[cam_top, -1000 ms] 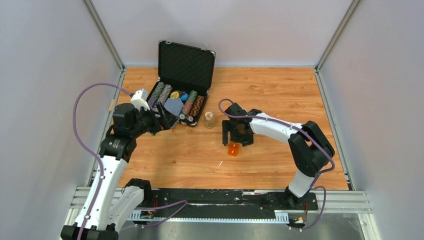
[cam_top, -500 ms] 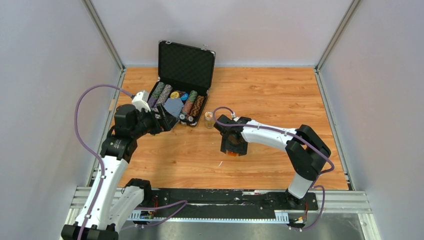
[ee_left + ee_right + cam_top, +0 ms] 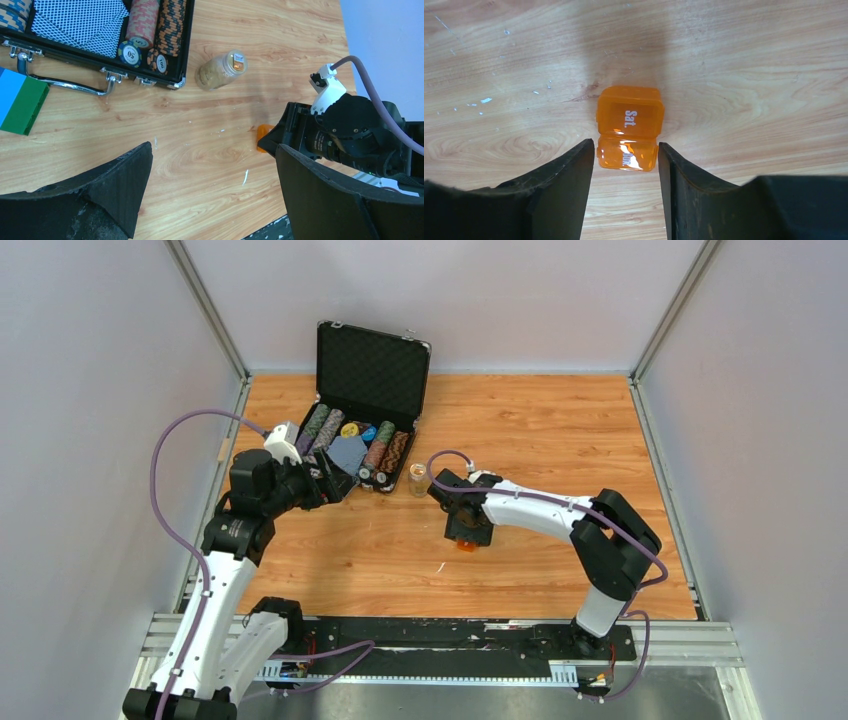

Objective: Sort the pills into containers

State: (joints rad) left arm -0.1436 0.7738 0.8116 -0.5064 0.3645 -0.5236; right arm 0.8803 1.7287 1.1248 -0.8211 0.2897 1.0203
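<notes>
Left end effector [image 3: 212,155]: spread wide and empty, hanging above the counter [image 3: 749,75] just short of the case's front edge.
Black case [image 3: 372,365]: lid propped up, at the far left of the counter; it holds rows of poker chips [image 3: 142,25] and a deck of playing cards [image 3: 80,22]. It is no part of the sorting.
Glass vial [image 3: 220,70]: upright just right of the case, capped, with tan contents that are probably the pills.
Orange pill box [image 3: 629,130]: on the bare counter, near the vial but apart from it. Two joined compartments show, the far one marked "Sat." and the near one under glare. Both lids look shut.
Right end effector [image 3: 625,150]: low over the box, jaws partway in, one finger on each side of the near compartment. The right finger looks to be touching and the left is a sliver off. I cannot tell if it is clamped.
Step in hand: securing the pill box; no pill is out yet.
Next move calls for: a square, gentle pinch so the light box does not skid or twist. After that a lid has to be opened, and the vial needs the free arm.
</notes>
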